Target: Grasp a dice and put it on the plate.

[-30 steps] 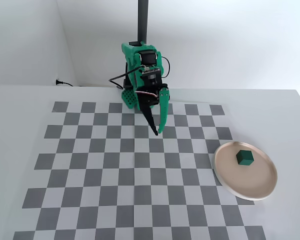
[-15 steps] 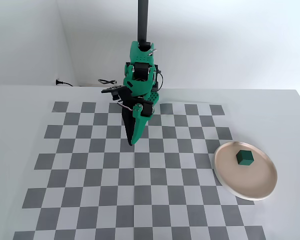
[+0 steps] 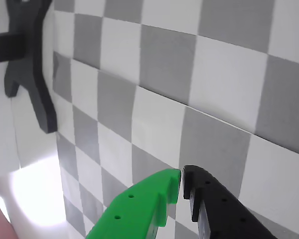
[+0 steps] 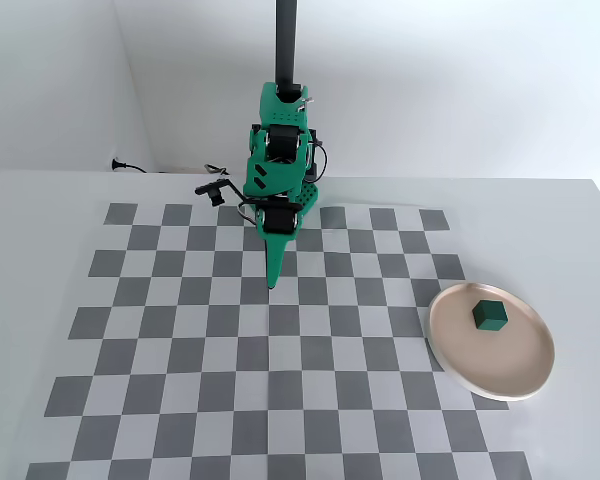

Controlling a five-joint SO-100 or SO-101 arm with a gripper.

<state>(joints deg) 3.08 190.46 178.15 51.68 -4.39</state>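
In the fixed view the dark green dice (image 4: 489, 315) rests on the beige plate (image 4: 460, 365) at the right of the checkered mat. My gripper (image 4: 272, 284) points down over the mat's upper middle, far left of the plate, with its jaws together and nothing in them. The wrist view shows the green finger (image 3: 149, 206) and the black finger (image 3: 214, 209) with tips almost touching over grey and white squares; my gripper (image 3: 181, 177) is shut. Neither dice nor plate appears in the wrist view.
The green arm base (image 4: 280, 150) and a black post (image 4: 285, 40) stand at the table's back edge. A black bracket (image 3: 27, 59) juts in at the wrist view's upper left. The checkered mat (image 4: 180, 380) covers most of the white table.
The arm has swung left from pointing right of centre and turned its gripper edge-on to the fixed camera. The dice stays on the plate.
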